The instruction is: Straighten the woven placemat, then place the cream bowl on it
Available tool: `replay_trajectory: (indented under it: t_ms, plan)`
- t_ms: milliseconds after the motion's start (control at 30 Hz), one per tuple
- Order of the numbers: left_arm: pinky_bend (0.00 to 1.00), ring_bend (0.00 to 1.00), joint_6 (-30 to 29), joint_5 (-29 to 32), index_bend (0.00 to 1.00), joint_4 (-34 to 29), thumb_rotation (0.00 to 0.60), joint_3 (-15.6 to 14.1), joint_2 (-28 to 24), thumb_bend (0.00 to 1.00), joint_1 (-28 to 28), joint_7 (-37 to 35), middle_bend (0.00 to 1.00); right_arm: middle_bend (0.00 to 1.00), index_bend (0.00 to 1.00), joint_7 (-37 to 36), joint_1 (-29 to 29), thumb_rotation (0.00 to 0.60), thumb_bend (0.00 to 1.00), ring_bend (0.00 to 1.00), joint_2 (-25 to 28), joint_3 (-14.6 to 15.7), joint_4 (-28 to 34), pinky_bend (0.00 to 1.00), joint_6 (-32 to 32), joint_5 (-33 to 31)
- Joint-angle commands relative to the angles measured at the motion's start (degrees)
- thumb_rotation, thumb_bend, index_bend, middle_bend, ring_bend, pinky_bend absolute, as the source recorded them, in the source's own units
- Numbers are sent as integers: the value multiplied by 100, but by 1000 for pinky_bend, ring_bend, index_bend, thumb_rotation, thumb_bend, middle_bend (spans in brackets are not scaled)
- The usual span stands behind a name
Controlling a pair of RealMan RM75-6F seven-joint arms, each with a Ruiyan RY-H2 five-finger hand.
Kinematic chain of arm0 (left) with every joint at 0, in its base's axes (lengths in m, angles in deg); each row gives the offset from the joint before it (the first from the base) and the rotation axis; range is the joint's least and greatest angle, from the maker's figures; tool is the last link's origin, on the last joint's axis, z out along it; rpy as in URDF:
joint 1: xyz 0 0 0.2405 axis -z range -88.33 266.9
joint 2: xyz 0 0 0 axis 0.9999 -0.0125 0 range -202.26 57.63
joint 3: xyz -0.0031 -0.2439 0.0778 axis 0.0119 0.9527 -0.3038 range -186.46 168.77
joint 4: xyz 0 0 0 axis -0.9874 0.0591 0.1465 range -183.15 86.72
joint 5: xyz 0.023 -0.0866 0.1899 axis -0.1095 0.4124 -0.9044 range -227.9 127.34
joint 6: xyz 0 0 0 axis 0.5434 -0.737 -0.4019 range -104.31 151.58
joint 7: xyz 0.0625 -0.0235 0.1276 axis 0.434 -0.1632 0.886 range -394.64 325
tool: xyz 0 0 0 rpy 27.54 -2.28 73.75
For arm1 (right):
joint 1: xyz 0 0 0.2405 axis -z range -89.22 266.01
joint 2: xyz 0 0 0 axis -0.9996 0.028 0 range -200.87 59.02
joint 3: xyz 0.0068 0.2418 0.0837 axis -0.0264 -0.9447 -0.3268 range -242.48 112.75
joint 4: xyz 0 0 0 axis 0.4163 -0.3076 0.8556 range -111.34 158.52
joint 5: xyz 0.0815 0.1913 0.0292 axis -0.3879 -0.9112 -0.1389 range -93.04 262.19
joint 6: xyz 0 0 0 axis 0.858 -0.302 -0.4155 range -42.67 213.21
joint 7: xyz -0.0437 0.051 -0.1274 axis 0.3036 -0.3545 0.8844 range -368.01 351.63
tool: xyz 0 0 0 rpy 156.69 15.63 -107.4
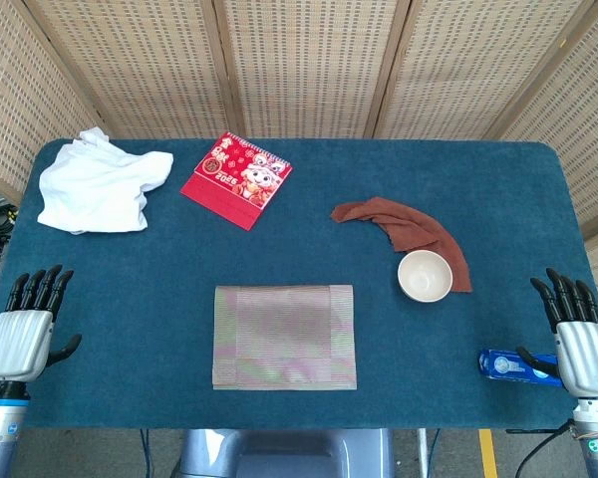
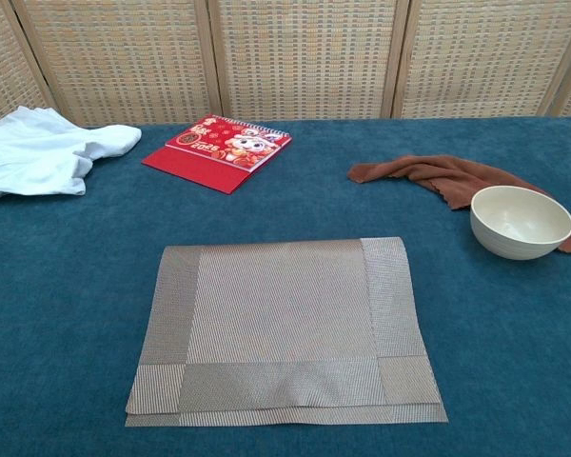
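The woven placemat [image 1: 285,337] lies near the front edge of the table [image 1: 309,214], folded over on itself so a second layer's edge shows along its near side. The cream bowl [image 1: 424,276] stands upright to its right, well apart from it, resting against a brown cloth [image 1: 409,225]. Farther back lie a red calendar [image 1: 237,178] and a white cloth [image 1: 100,183]. The left hand [image 1: 25,327] and right hand [image 1: 578,334] hover at the table's near corners, fingers spread, holding nothing. A blue packet [image 1: 508,364] lies just beside the right hand.
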Motion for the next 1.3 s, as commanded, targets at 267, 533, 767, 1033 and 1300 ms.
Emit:
replay_trajectory:
  t_ms: [267, 533, 767, 1033, 1300]
  plan:
    - [0, 0, 37, 11, 0, -2, 600, 6, -18, 219, 29, -50, 0, 0, 115, 3, -6, 600, 247, 0, 5, -11, 11, 0, 23, -34]
    - [0, 0, 36, -75, 0, 15, 600, -21, 37, 219, 57, -35, 0, 0, 115, 0, 20, 600, 246, 0, 37, -19, 24, 0, 24, -97]
    - [0, 0, 50, -168, 0, 32, 600, -76, 60, 219, 67, -25, 0, 0, 115, 24, 36, 600, 246, 0, 47, -9, 44, 0, -2, -74]
    - [0, 0, 83, -332, 0, 69, 600, -176, 148, 219, 86, 86, 0, 0, 115, 57, 29, 600, 246, 0, 45, 13, 64, 0, 27, -54]
    - [0, 0, 197, -810, 232, 333, 600, -371, 483, 232, 184, 59, 0, 0, 115, 36, 31, 600, 246, 0, 50, 7, 75, 0, 26, -59]
